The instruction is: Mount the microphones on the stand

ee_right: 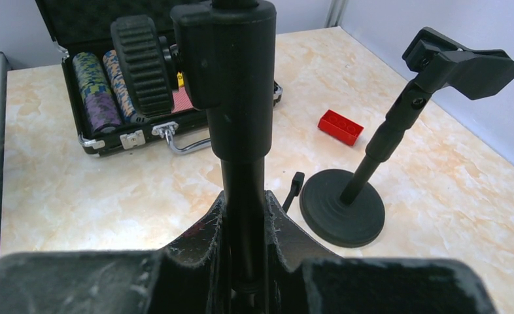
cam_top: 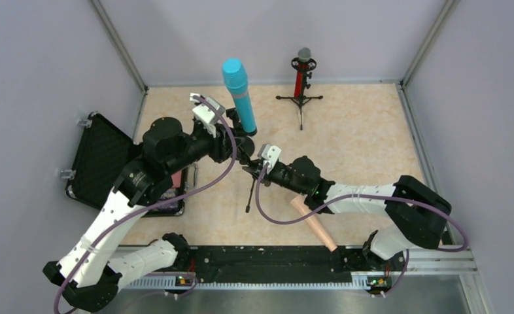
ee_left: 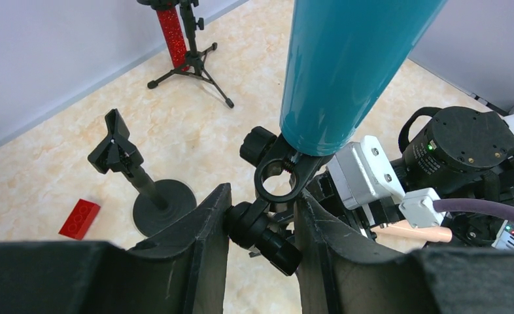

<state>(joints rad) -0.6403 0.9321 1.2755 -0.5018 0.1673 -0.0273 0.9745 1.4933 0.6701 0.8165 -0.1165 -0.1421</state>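
Status: one microphone of three mounted, the second in hand, the third untouched.

Left hand [ee_left: 262,204]: fingers a narrow gap apart. The swivel joint of the black stand [ee_left: 267,229] fills that gap, so I judge it clamped. Straight above this hand the cyan microphone [ee_left: 346,65] stands nearly upright, its butt end at the stand's clip ring [ee_left: 284,178]. I cannot tell whether it is fully seated there.

Right hand [ee_right: 244,216]: closed tight on the pole of the same stand, which runs up between my fingers. My left hand sits well above my right.

Done: the red microphone [cam_top: 299,82] is upright in the tripod stand [cam_top: 300,99], well beyond both hands and near the far wall.

Left to do:
- The peach-pink microphone [cam_top: 314,224] lies flat on the table [cam_top: 359,150], behind my right hand and partly under that forearm.
- The round-base stand [ee_right: 372,150] has an empty clip. It stands ahead and to the left of my right hand, with a red block [ee_right: 341,126] just past it.

An open case [cam_top: 101,157] of chips lies beside my left forearm and plays no part.

Judgement: next I should confirm the cyan one is seated, set the black stand down and let go. The pink one can then go into the empty clip.
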